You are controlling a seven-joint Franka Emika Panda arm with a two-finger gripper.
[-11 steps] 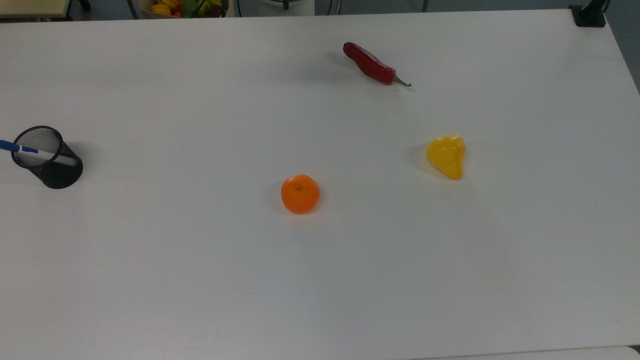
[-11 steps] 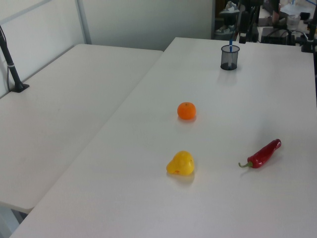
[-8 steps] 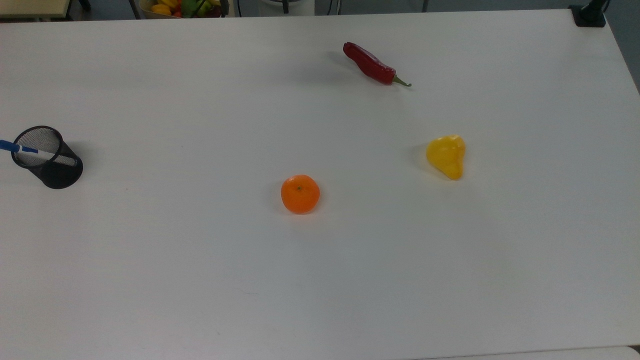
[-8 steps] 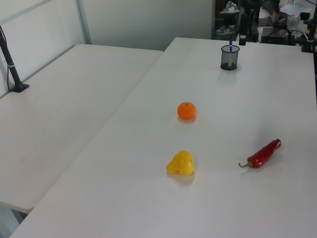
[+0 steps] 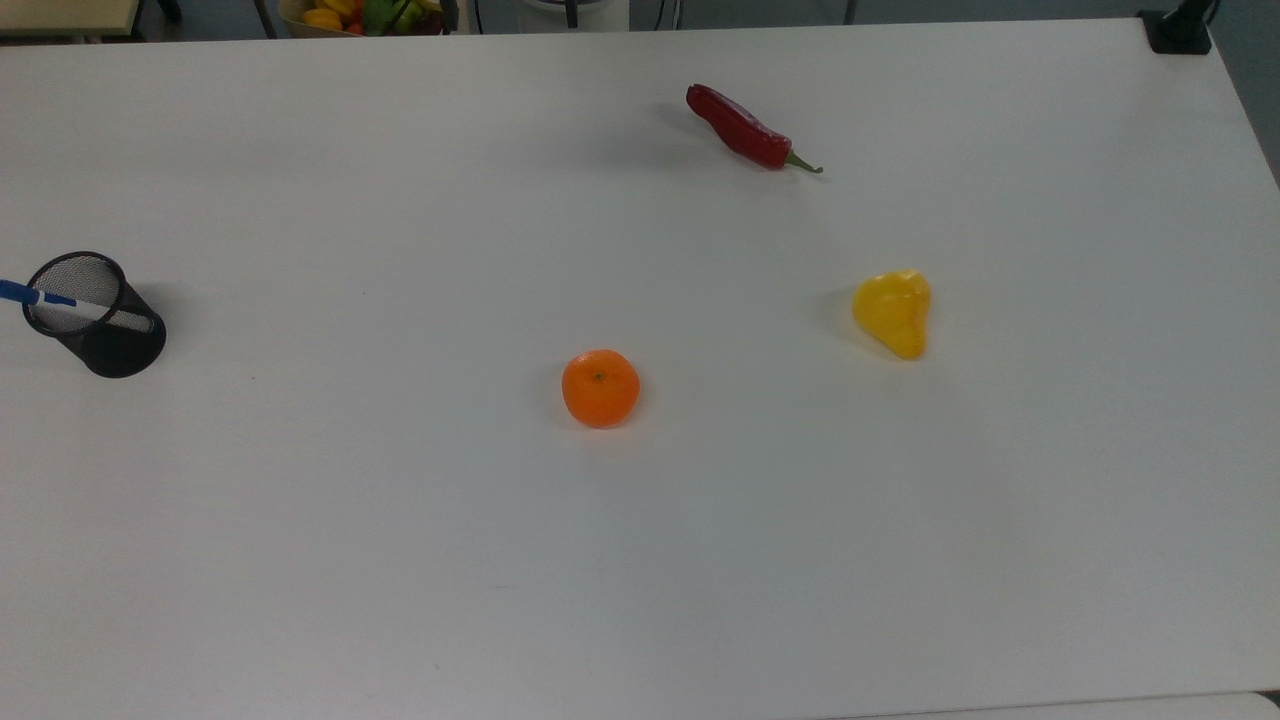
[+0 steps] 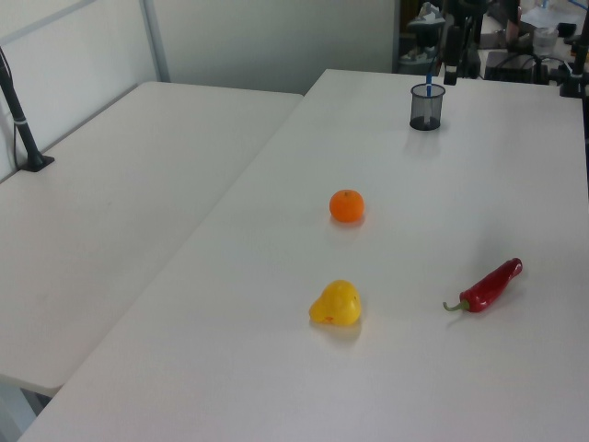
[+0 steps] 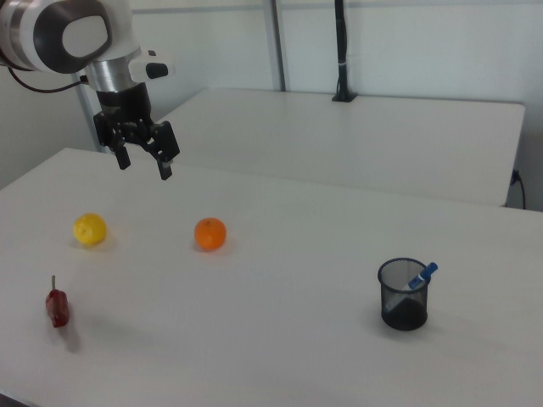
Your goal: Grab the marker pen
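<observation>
The marker (image 5: 60, 302) stands slanted in a black mesh cup (image 5: 100, 320) at the top view's left edge of the white counter (image 5: 640, 560), its blue cap sticking out over the rim; in the right view the marker (image 7: 422, 275) leans to the right view's right inside the cup (image 7: 403, 294), and in the left view the marker (image 6: 428, 89) rises from the cup (image 6: 426, 107) far back. The gripper (image 7: 145, 162) hangs in the air in the right view's upper left, well apart from the cup, fingers (image 7: 165, 166) spread wide and empty. An orange (image 5: 600, 388) sits mid-counter, a yellow pear-shaped fruit (image 5: 893, 312) to the top view's right of it, and a red chilli (image 5: 745, 130) farther up.
</observation>
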